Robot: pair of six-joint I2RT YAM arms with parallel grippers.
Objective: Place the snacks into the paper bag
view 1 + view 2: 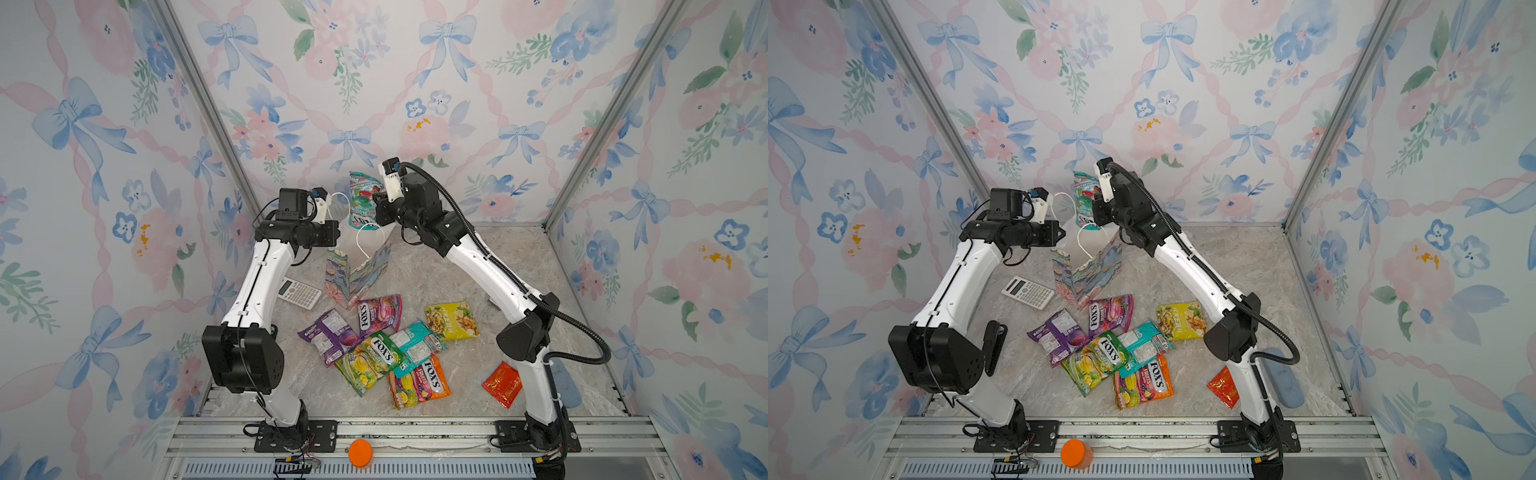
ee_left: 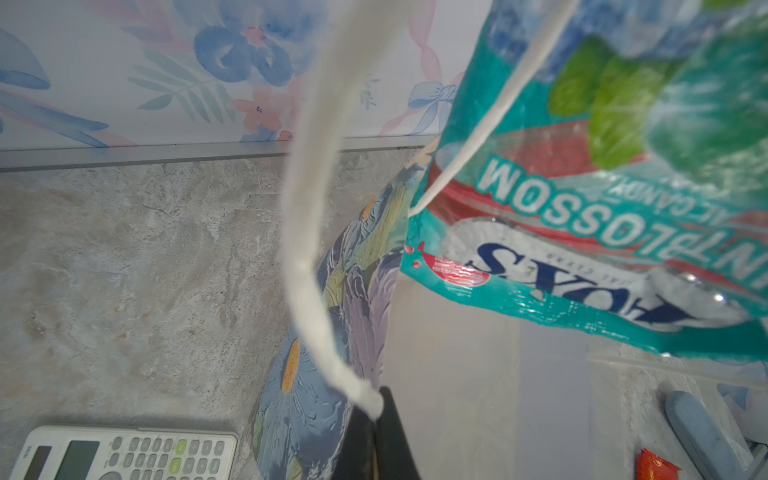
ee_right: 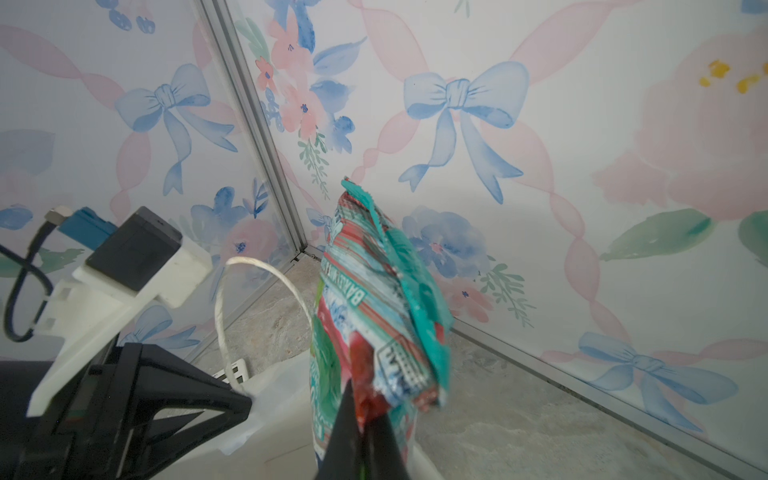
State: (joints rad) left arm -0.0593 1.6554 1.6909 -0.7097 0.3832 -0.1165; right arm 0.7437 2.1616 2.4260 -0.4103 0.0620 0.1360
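The paper bag (image 1: 358, 270) stands upright at the back of the table, its white lining showing. My left gripper (image 2: 376, 409) is shut on one white cord handle (image 2: 307, 257) where the cord meets the bag's rim; in a top view the left gripper (image 1: 337, 232) is at the bag's left edge. My right gripper (image 3: 365, 415) is shut on a teal and red FOX'S packet (image 3: 374, 299), which hangs over the bag's mouth (image 1: 363, 199). Purple (image 1: 330, 334), pink (image 1: 378, 313), green-yellow (image 1: 370, 359), teal (image 1: 417, 343), orange (image 1: 419, 382) and yellow (image 1: 451, 320) snacks lie in front of the bag. A red sachet (image 1: 503, 382) lies by the right arm.
A grey-white calculator (image 1: 299, 293) lies left of the bag, under the left arm. An orange round thing (image 1: 360, 453) sits on the front rail. A blue-grey oblong object (image 1: 1283, 378) lies behind the right arm's base. Flowered walls close in the back and both sides.
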